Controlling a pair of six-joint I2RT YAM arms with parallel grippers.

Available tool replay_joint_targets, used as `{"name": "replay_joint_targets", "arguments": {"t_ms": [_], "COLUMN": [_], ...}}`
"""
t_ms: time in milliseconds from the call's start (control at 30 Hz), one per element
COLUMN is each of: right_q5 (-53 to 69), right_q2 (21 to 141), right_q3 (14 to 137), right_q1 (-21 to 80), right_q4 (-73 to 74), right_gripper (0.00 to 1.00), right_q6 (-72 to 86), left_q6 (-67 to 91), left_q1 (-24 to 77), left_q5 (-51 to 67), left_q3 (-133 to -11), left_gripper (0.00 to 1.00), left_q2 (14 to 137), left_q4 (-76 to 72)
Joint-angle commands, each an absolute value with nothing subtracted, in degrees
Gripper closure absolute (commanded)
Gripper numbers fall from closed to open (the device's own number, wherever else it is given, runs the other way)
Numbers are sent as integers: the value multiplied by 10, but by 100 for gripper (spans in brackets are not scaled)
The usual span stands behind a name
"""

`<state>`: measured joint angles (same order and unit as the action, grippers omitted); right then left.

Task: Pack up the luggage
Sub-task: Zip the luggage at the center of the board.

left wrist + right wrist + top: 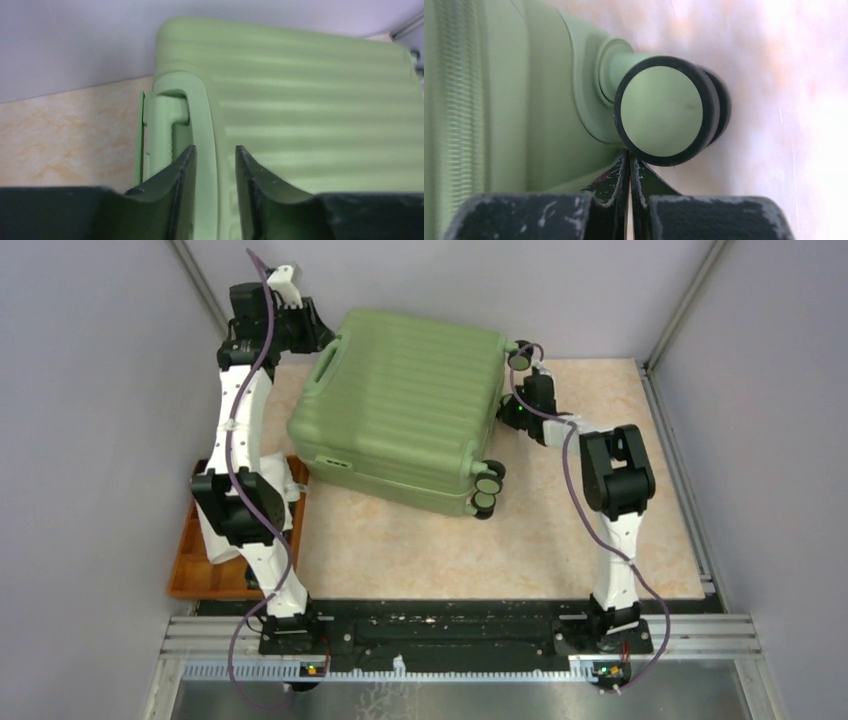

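Note:
The luggage (410, 400) is a large light-green ribbed suitcase lying closed and flat on the table, turned slightly. My left gripper (318, 340) is at its far-left side; in the left wrist view the fingers (180, 185) straddle the green handle (207, 115), which fills the gap between them (215, 155). My right gripper (524, 377) is at the far-right corner. In the right wrist view it (629, 157) is shut and empty, tips together just under a black-rimmed wheel (661, 110). The lining is hidden.
An orange-brown tray (190, 560) lies at the table's left edge, partly under the left arm. Two more wheels (488, 485) stick out at the suitcase's near-right corner. Grey walls close in on the left, right and back.

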<state>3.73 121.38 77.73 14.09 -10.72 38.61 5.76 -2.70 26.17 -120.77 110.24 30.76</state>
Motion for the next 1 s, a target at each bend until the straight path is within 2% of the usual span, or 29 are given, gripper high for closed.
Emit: {"name": "replay_joint_targets", "arguments": {"t_ms": [0, 100, 167, 200, 267, 333, 367, 467, 567, 633, 667, 700, 867, 900, 967], "right_q5": [30, 30, 38, 43, 45, 43, 38, 27, 27, 48, 63, 83, 247, 236, 122], "right_q2": [1274, 1295, 1278, 1255, 1209, 1149, 1113, 1007, 919, 858, 830, 807, 752, 729, 672], "right_q3": [986, 1040, 1015, 989, 928, 843, 795, 656, 552, 494, 467, 444, 365, 349, 340], "right_q1": [105, 89, 79, 75, 74, 73, 74, 75, 80, 78, 71, 58, 29, 45, 111], "right_q4": [-94, -61, -77, -90, -109, -134, -145, -182, -191, -199, -204, -187, -168, -160, -96], "right_gripper": [100, 100, 98, 87, 76, 61, 58, 48, 37, 21, 9, 2, 1, 1, 1], "right_q6": [357, 333, 327, 319, 296, 282, 276, 264, 264, 283, 304, 338, 362, 346, 286], "left_q6": [-2, -52, -65, -69, -74, -73, -72, -64, -42, -22, -15, -9, 6, 20, 40], "left_q1": [-59, -79, -93, -95, -94, -93, -94, -103, -108, -106, -104, -102, -89, -86, -79], "left_q5": [293, 295, 307, 312, 323, 313, 306, 296, 328, 354, 364, 368, 380, 382, 388], "left_q3": [-1227, -1220, -1185, -1154, -1119, -1099, -1091, -1079, -1095, -1102, -1109, -1116, -1127, -1128, -1131], "left_gripper": [49, 38, 32, 27, 14, 11, 12, 17, 30, 38, 42, 46, 62, 66, 78], "left_q2": [1103, 1097, 1080, 1071, 1061, 1062, 1064, 1080, 1106, 1116, 1122, 1126, 1142, 1144, 1148], "left_q4": [387, 427, 419, 410, 395, 381, 372, 342, 338, 331, 330, 330, 324, 322, 319]}}
